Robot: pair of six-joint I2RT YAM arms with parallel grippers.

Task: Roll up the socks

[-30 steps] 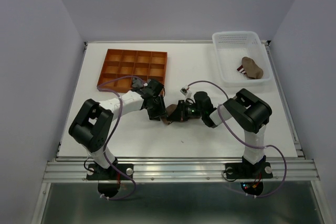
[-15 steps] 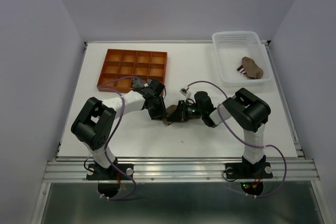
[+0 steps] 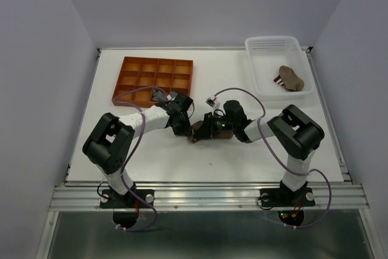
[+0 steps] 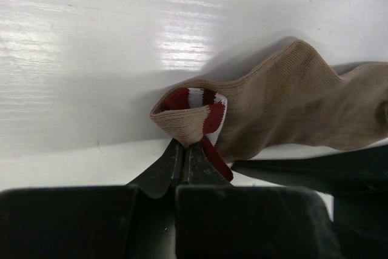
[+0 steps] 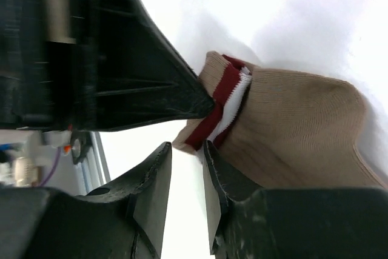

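A tan sock (image 4: 291, 107) with a red-and-white striped cuff (image 4: 209, 104) lies on the white table at the middle, between my two grippers. My left gripper (image 4: 185, 147) is shut on the folded edge of that cuff. In the right wrist view the same sock (image 5: 297, 125) lies just beyond my right gripper (image 5: 187, 150), whose jaws stand slightly apart with the cuff's tip at their ends, not clamped. From above, the left gripper (image 3: 187, 129) and right gripper (image 3: 204, 131) meet at the sock (image 3: 195, 135). Another tan sock (image 3: 291, 78) lies in the white basket (image 3: 276, 47).
An orange tray (image 3: 154, 77) with several compartments sits at the back left, just behind my left arm. The white basket stands at the back right corner. Both forearms lie low over the table's middle, pointing at each other.
My left gripper has closed onto the sock's striped cuff. My right gripper has opened and let go of the sock, and the right arm's elbow has swung out to the right.
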